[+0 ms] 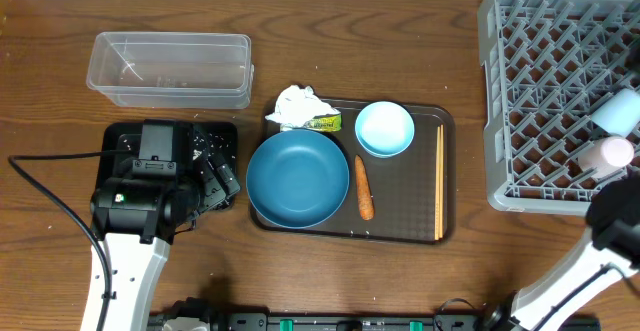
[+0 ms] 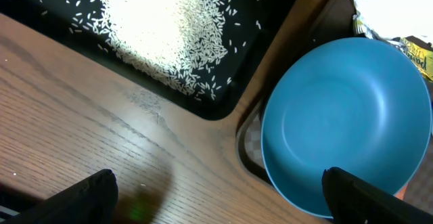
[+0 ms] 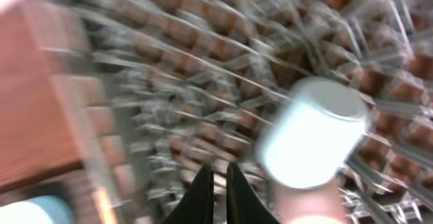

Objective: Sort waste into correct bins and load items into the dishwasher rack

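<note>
**Step in hand (judged): loading the rack.**
- Dishwasher rack [image 1: 540, 91]: grey lattice crate at the counter's right edge.
- Right hand [image 3: 218, 183]: above the lattice, just beside the cup. The view is smeared, but its fingers seem pressed nearly together with nothing between them.
- White cup [image 3: 311, 132]: lies tilted on the grid.
- To do well: lift straight up and clear of the cup before swinging out, so it is not knocked along the grid.
- Left hand [image 2: 223, 207]: spread wide and empty, above bare wood between the black tray and the large bowl. If that bowl is next, put one finger inside the near rim and one outside, then carry it level.

**Surface.**
- Counter [image 1: 60, 11]: dark brown wood grain.
- Brown serving tray [image 1: 400, 226]: centre.
- Clear tub [image 1: 170, 66]: far left, apparently empty.
- Black tray [image 2: 223, 105]: under the left arm, holding the rice heap [image 2: 162, 28].
- Teal-blue bowl [image 1: 298, 178]: on the serving tray's left half, empty.
- Small light-blue bowl [image 1: 385, 128]: on the serving tray's far side.
- Chopsticks [image 1: 439, 181]: along its right edge.
- Carrot [image 1: 364, 189]: just right of the large bowl.
- Crumpled tissue [image 1: 298, 101]: at its far-left rim.
- Yellow-green wrapper [image 1: 325, 123]: touching the tissue.

**Room.**
- Little shows: a pale strip beyond the counter's far edge, and a black cable [image 1: 40, 186] at left.
</note>
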Tool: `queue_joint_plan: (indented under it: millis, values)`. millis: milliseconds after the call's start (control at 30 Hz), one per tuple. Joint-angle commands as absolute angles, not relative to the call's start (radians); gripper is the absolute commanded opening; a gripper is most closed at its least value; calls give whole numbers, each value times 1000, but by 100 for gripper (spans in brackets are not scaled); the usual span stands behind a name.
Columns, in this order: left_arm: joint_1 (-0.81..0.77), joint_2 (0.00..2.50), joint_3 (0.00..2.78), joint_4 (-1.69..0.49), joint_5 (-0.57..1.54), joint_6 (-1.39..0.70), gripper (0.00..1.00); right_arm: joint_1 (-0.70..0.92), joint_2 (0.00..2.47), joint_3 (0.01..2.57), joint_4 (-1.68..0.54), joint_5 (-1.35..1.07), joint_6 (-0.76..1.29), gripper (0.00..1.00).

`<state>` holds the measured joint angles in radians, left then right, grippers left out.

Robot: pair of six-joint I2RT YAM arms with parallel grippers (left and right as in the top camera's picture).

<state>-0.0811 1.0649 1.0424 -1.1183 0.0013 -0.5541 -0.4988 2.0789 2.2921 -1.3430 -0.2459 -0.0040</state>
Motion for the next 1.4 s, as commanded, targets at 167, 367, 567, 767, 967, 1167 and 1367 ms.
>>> queue_joint_plan:
  millis: [167, 367, 567, 767, 967, 1167, 1367]
  values:
    - [-77, 1065, 1055, -1119, 0, -563, 99, -148, 1970, 2307, -1417, -353, 3, 37]
    - [-77, 1065, 1055, -1119, 0, -563, 99, 128, 2039, 2294, -1472, -246, 45, 99]
    - [-77, 1065, 1055, -1119, 0, -562, 99, 328, 2174, 2294, -1452, -159, 154, 99]
    - [-77, 1065, 1055, -1119, 0, -563, 99, 440, 2321, 2294, -1412, -157, 241, 98]
    - [-77, 1065, 1055, -1119, 0, -563, 99, 494, 2405, 2294, -1396, -125, 337, 87]
    - [-77, 1065, 1055, -1119, 0, -563, 99, 523, 2429, 2293, -1422, 0, 420, 80]
    - [-77, 1065, 1055, -1119, 0, -563, 99, 528, 2430, 2278, -1417, 4, 472, 62]
